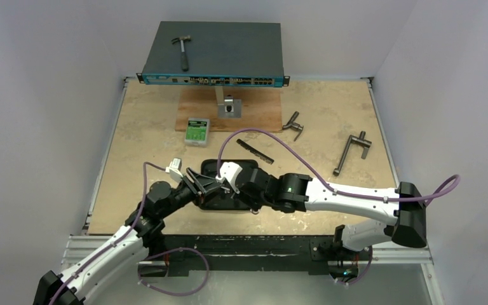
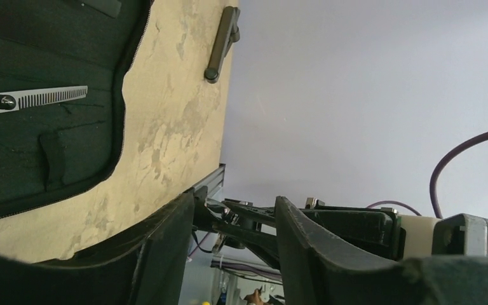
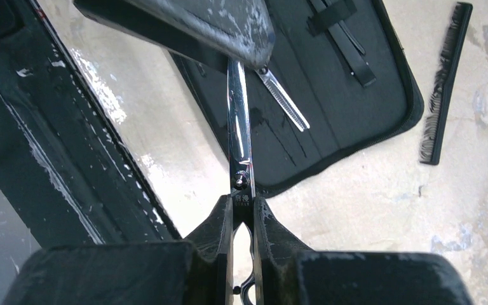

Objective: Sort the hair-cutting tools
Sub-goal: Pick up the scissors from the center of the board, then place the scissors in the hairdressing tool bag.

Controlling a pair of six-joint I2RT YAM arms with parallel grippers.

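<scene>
Right claw (image 3: 243,213): clenched on the plain scissors (image 3: 239,127) at the pivot, blades pointing to 12 o'clock in its wrist view.
Left claw (image 2: 235,219): released, jaws apart; one finger (image 3: 184,22) overlaps the blade tip, contact unclear.
Case (image 3: 337,121): open, toothed scissors (image 3: 284,98) lying inside.
Comb (image 1: 255,151): on the table (image 1: 152,127), 1 o'clock of the case from above.

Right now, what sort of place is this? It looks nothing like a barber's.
Most likely a robotics lab bench: two robot arms bolted to the edge of a white-walled table, a network switch with a hammer on top, and scissors held near an open black case.
</scene>
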